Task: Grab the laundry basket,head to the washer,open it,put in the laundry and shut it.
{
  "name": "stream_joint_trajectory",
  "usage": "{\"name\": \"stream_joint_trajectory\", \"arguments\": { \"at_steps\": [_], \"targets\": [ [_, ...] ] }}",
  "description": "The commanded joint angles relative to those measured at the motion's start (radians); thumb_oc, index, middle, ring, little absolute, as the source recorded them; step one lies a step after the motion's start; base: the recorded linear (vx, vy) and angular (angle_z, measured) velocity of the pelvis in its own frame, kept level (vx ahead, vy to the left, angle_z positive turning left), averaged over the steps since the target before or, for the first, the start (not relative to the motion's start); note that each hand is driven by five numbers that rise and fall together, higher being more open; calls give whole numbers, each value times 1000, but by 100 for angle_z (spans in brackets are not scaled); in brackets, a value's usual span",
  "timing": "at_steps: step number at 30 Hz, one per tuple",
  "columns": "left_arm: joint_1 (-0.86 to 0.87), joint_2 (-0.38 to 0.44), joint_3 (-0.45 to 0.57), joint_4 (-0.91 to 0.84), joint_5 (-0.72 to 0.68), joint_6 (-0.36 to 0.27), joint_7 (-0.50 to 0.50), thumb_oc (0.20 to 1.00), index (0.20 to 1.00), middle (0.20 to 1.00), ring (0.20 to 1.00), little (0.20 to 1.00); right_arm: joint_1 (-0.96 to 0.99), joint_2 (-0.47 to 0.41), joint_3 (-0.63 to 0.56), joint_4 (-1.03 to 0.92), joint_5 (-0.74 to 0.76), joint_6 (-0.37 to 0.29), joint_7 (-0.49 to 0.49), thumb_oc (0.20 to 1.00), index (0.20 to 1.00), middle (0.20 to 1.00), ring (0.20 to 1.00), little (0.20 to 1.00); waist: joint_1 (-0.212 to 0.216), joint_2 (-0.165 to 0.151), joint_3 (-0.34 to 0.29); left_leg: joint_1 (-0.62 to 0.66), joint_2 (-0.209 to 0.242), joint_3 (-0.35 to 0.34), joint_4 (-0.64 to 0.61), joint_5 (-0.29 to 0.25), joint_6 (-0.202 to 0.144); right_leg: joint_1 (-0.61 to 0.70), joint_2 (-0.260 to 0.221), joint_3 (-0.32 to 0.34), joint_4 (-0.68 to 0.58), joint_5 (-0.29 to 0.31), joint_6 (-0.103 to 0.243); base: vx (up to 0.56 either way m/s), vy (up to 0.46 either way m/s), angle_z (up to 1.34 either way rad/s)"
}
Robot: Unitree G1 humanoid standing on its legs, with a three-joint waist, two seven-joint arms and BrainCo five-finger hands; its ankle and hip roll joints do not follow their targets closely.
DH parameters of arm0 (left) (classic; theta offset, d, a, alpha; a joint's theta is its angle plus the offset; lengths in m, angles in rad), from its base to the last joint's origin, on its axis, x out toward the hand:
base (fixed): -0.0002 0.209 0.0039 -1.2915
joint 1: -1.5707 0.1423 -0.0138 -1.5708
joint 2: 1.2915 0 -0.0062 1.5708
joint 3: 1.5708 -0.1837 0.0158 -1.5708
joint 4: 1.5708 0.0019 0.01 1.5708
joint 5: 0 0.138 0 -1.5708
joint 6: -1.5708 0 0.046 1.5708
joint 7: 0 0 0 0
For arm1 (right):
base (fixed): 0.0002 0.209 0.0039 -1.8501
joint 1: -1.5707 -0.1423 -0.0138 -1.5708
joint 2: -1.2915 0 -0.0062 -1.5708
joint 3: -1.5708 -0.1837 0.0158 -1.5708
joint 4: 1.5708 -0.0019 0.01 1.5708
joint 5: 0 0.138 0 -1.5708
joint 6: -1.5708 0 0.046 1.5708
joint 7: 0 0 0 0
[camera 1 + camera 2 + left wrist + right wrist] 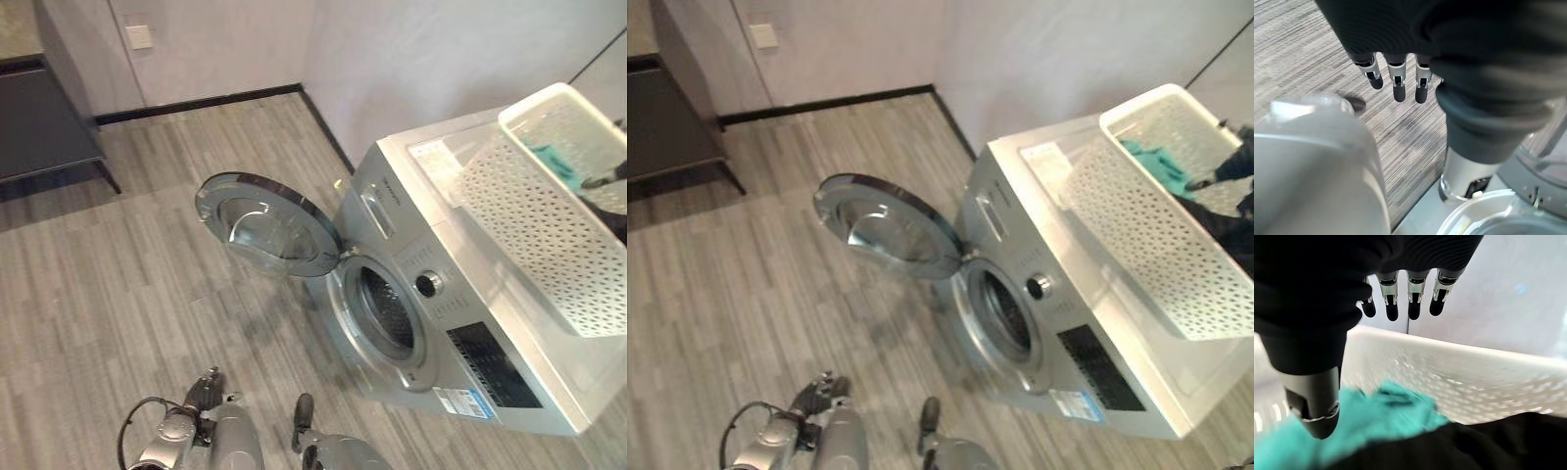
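White perforated laundry basket (1161,230) sits atop silver washer (460,382), w/ teal cloth (1156,164) and dark laundry (1459,445) inside. Washer's round door (265,223) is swung wide open, drum opening (387,311) exposed, facing grey wood-look floor (118,284). Right hand (1400,298) hovers over basket's contents, fingers straight and relaxed, holding nothing, thumb just above teal cloth. Left hand (1396,78) hangs low nr floor beside washer, fingers loosely extended, empty. Dark cabinet (44,117) stands by far wall.
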Motion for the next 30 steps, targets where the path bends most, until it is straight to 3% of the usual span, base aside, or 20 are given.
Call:
{"name": "stream_joint_trajectory", "arguments": {
  "at_steps": [1,6,7,8,11,15,22,30],
  "targets": [
    [-11,41,50,-1,14,-27,12,1000,1000,1000,1000,1000,11,-57,21,63,-2,42,-20,1000,1000,1000,1000,1000,1,-9,-33,-25,-61,-58,192,-145,46,-94,-92,82,294,-53,156,117,160,8],
    [2,37,83,14,-6,-23,24,1000,1000,1000,1000,1000,-8,-47,28,76,-19,52,-12,1000,1000,1000,1000,1000,-1,11,-32,4,-52,-62,167,-150,49,-113,-121,99,272,-35,159,88,-1,-6],
    [6,16,127,54,-56,-21,42,1000,1000,1000,1000,1000,2,-57,12,64,-15,57,1,1000,1000,1000,1000,1000,-17,12,-27,59,-39,-78,146,-171,36,-130,-176,160,166,7,157,249,-109,-10],
    [11,17,127,54,-54,-22,41,1000,1000,1000,1000,1000,24,-57,-3,56,-16,55,-3,1000,1000,1000,1000,1000,-11,3,-24,74,-37,-79,140,-177,35,-110,-181,146,148,10,158,268,-156,0],
    [16,8,119,65,-48,-24,39,1000,1000,1000,1000,1000,51,-43,4,54,-20,49,14,1000,1000,1000,1000,1000,-10,-20,-47,85,-2,-82,99,-153,23,-93,-163,120,112,18,156,49,-119,17],
    [15,-5,94,56,-47,-29,35,1000,1000,1000,1000,1000,33,-33,62,56,-28,42,34,1000,1000,1000,1000,1000,-13,-27,-60,105,30,-89,31,-122,11,-77,-142,104,78,11,149,35,-64,0],
    [11,-32,37,61,-29,-33,21,1000,1000,1000,1000,1000,-37,-6,166,38,-23,23,57,1000,1000,1000,1000,1000,-4,-35,-62,113,62,-80,-24,-92,-5,-64,-124,82,36,7,140,4,-24,0],
    [3,-41,75,129,-51,-35,30,1000,1000,1000,1000,1000,-95,21,268,-68,23,9,115,1000,1000,1000,1000,1000,19,-59,-57,116,94,-63,-65,-67,-23,-69,-112,58,19,8,139,2,-5,-1]
  ]
}}
